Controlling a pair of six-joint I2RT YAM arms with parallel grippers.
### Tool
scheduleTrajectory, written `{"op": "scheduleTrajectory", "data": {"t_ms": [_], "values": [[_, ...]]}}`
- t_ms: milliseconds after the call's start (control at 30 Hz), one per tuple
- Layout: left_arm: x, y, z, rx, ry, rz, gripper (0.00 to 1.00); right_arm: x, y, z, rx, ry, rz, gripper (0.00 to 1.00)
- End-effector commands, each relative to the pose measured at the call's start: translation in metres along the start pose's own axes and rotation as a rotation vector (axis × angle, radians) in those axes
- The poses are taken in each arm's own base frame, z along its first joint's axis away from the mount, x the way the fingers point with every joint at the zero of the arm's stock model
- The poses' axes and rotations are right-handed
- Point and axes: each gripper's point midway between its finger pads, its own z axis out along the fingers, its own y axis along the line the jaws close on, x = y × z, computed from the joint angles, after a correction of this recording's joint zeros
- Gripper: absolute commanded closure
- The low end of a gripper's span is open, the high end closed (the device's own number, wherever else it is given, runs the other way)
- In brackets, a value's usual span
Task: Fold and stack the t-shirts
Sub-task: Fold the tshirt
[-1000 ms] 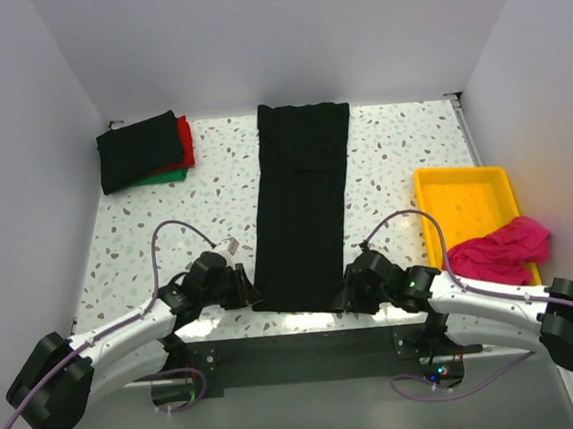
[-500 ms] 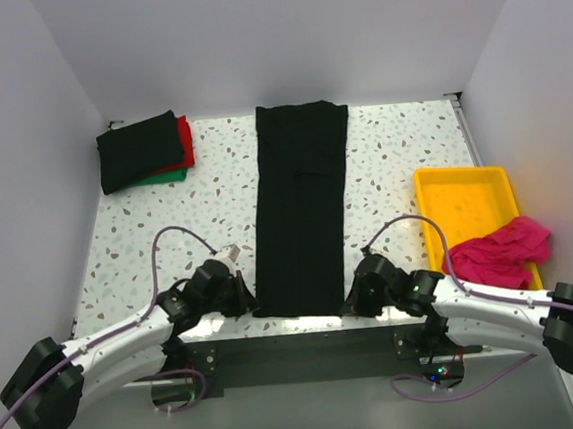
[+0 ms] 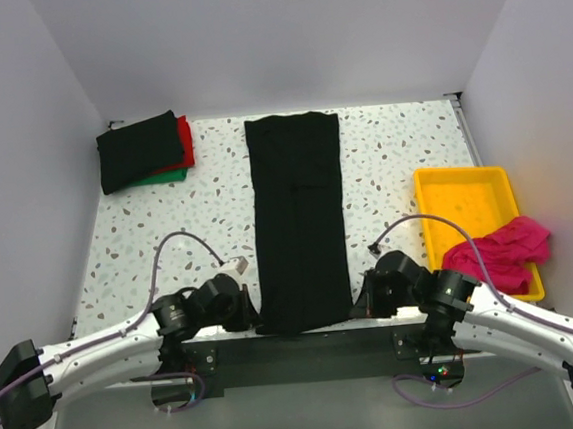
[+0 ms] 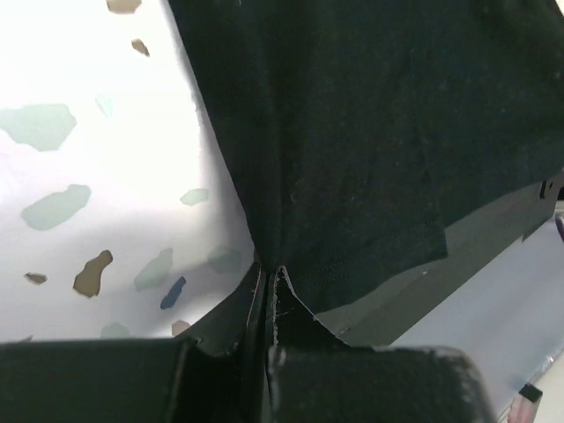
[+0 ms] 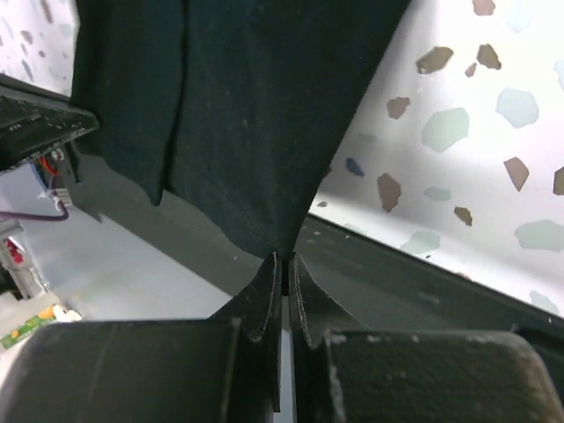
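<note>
- Three folded t-shirts (image 3: 144, 153) sit stacked at the far-left corner of the desk (image 3: 402, 154).
- Our left tool (image 4: 267, 280) and right tool (image 5: 284, 263) each pinch tight the near hem of the half-folded black t-shirt (image 3: 298, 213).
- The pink t-shirt (image 3: 500, 249) lies unfolded.

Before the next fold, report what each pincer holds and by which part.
Both hold the black t-shirt laid out lengthwise: the left pincer pinches its near left corner, the right pincer its near right corner.
</note>
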Motion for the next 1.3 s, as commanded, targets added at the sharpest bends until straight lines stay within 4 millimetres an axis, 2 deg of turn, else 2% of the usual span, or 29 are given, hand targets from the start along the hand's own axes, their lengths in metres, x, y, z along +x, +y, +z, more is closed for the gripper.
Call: {"op": "scheduleTrajectory", "data": {"t_ms": [0, 67, 100, 133, 200, 233, 267, 300, 333, 400, 433, 467, 500, 567, 600, 633, 667, 700, 733, 833, 867, 900, 967, 1100, 1267], "values": [[-0.032, -0.024, -0.015, -0.021, -0.091, 0.005, 1.0, -0.008, 0.009, -0.02, 0.026, -0.005, -0.09, 1.0], [-0.052, -0.031, -0.018, -0.043, -0.157, 0.027, 1.0, -0.02, 0.021, -0.02, 0.025, -0.038, -0.1, 1.0], [-0.068, -0.045, -0.02, -0.032, -0.185, 0.06, 1.0, -0.026, 0.025, -0.02, 0.024, -0.056, -0.118, 1.0], [-0.077, -0.05, -0.02, -0.034, -0.2, 0.072, 1.0, -0.035, 0.03, -0.018, 0.033, -0.086, -0.124, 1.0], [-0.108, -0.054, -0.014, -0.062, -0.227, 0.075, 1.0, -0.053, 0.044, -0.015, 0.066, -0.114, -0.16, 1.0], [-0.113, -0.058, -0.011, -0.036, -0.205, 0.069, 1.0, -0.067, 0.051, -0.015, 0.07, -0.147, -0.162, 1.0], [-0.132, -0.055, -0.009, -0.04, -0.234, 0.04, 1.0, -0.08, 0.056, -0.014, 0.082, -0.178, -0.167, 1.0], [-0.151, -0.063, -0.006, -0.023, -0.265, 0.054, 1.0, -0.095, 0.063, -0.009, 0.107, -0.185, -0.189, 1.0], [-0.167, -0.062, -0.005, -0.031, -0.296, 0.04, 1.0, -0.122, 0.062, -0.007, 0.116, -0.233, -0.147, 1.0], [-0.197, -0.07, 0.005, -0.034, -0.323, 0.023, 1.0, -0.152, 0.065, 0.007, 0.12, -0.213, -0.132, 1.0], [-0.21, -0.071, 0.009, -0.04, -0.336, 0.012, 1.0, -0.18, 0.058, 0.01, 0.127, -0.251, -0.083, 1.0], [-0.223, -0.061, 0.023, -0.077, -0.329, -0.015, 1.0, -0.202, 0.069, 0.007, 0.108, -0.284, -0.087, 1.0], [-0.246, -0.074, 0.021, -0.055, -0.366, -0.024, 1.0, -0.217, 0.068, 0.008, 0.123, -0.3, -0.096, 1.0], [-0.273, -0.07, 0.029, -0.072, -0.391, -0.051, 1.0, -0.254, 0.062, 0.016, 0.148, -0.324, -0.062, 1.0], [-0.289, -0.069, 0.041, -0.095, -0.388, -0.067, 1.0, -0.264, 0.061, 0.02, 0.145, -0.321, -0.056, 1.0], [-0.301, -0.06, 0.044, -0.119, -0.398, -0.089, 1.0, -0.281, 0.053, 0.019, 0.148, -0.346, -0.027, 1.0], [-0.31, -0.057, 0.049, -0.126, -0.399, -0.103, 1.0, -0.294, 0.049, 0.028, 0.151, -0.34, -0.009, 1.0], [-0.32, -0.056, 0.057, -0.128, -0.4, -0.118, 1.0, -0.3, 0.05, 0.033, 0.121, -0.324, 0.002, 1.0], [-0.329, -0.049, 0.059, -0.14, -0.41, -0.136, 1.0, -0.312, 0.042, 0.033, 0.124, -0.33, 0.026, 1.0], [-0.351, -0.04, 0.069, -0.149, -0.424, -0.164, 1.0, -0.336, 0.027, 0.051, 0.126, -0.318, 0.07, 1.0], [-0.357, -0.033, 0.069, -0.161, -0.429, -0.177, 1.0, -0.345, 0.027, 0.051, 0.121, -0.33, 0.078, 1.0], [-0.365, -0.03, 0.073, -0.168, -0.431, -0.18, 1.0, -0.347, 0.019, 0.061, 0.13, -0.314, 0.099, 1.0], [-0.376, -0.016, 0.076, -0.188, -0.437, -0.195, 1.0, -0.362, 0.017, 0.062, 0.111, -0.331, 0.109, 1.0], [-0.389, 0.002, 0.08, -0.212, -0.448, -0.202, 1.0, -0.373, 0.006, 0.074, 0.131, -0.322, 0.119, 1.0], [-0.394, 0.017, 0.088, -0.21, -0.433, -0.206, 1.0, -0.384, 0.003, 0.077, 0.145, -0.329, 0.112, 1.0]]}}
